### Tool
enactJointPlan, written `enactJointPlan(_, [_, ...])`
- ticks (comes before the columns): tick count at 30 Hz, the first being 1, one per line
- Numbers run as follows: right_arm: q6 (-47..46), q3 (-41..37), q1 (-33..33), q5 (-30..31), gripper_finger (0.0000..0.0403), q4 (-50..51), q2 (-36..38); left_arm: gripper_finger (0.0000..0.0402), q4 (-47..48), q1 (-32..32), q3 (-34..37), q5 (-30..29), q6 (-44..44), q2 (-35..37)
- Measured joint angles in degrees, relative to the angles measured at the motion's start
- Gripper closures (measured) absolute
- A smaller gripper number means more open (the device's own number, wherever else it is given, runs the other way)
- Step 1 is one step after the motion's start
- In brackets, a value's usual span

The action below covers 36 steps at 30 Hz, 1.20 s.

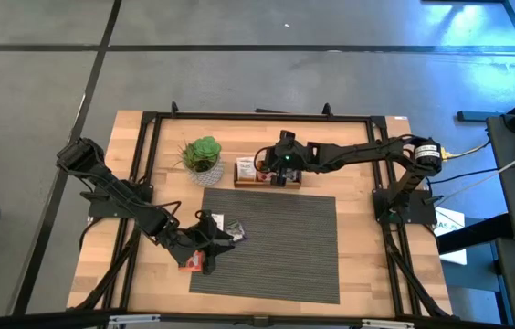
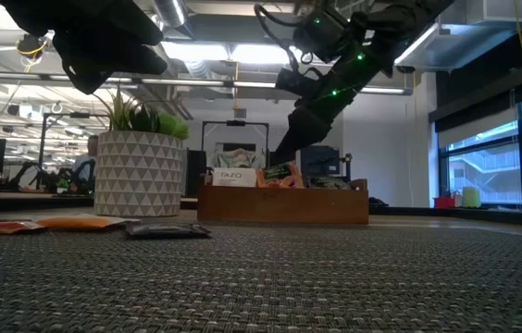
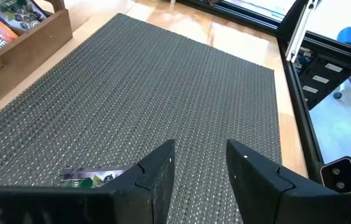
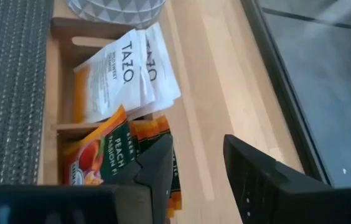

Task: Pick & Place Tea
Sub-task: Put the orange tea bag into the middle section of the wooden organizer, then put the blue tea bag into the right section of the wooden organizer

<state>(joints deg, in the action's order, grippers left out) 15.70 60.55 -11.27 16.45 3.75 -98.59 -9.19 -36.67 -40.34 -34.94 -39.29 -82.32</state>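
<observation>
Loose tea sachets lie flat at the mat's left edge: a dark and white pair (image 1: 234, 227) and an orange-red one (image 1: 191, 262). From table height they show as orange (image 2: 76, 222) and dark (image 2: 164, 229). My left gripper (image 1: 210, 239) hovers open above them, and a dark sachet (image 3: 94, 177) lies beside its finger. My right gripper (image 1: 280, 174) is open over the wooden tray (image 1: 294, 183). It stands just above the orange sachets (image 4: 101, 155), which lean in one compartment. White sachets (image 4: 126, 74) fill the neighbouring compartment.
The potted plant (image 1: 204, 157) stands left of the tray, in a white patterned pot (image 2: 138, 174). The grey woven mat (image 1: 285, 247) has free room across its middle and right. A black frame (image 1: 148, 164) runs around the table's edges.
</observation>
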Motion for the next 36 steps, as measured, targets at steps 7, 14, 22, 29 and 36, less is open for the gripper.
enactJointPlan(7, [-0.06,0.00,0.00,0.06,0.0259,1.10,-1.67,0.0263,0.00,0.00,0.00,0.00,0.00,0.00])
enactJointPlan(14, [-0.02,-0.02,0.16,1.98,0.0259,2.03,-3.97,0.0263,-0.02,0.00,0.00,0.04,0.00,0.00])
enactJointPlan(22, [-0.12,-0.02,0.39,5.60,0.0259,2.98,-3.76,0.0262,-0.02,0.00,0.00,0.07,0.00,0.00])
enactJointPlan(29, [-0.20,3.51,2.00,6.62,0.0259,3.02,-3.74,0.0263,-0.02,0.00,0.00,0.04,1.03,-0.01])
enactJointPlan(36, [-3.70,9.19,8.16,0.74,0.0259,7.64,-3.61,0.0262,-0.03,-0.01,0.00,0.07,1.05,-0.02])
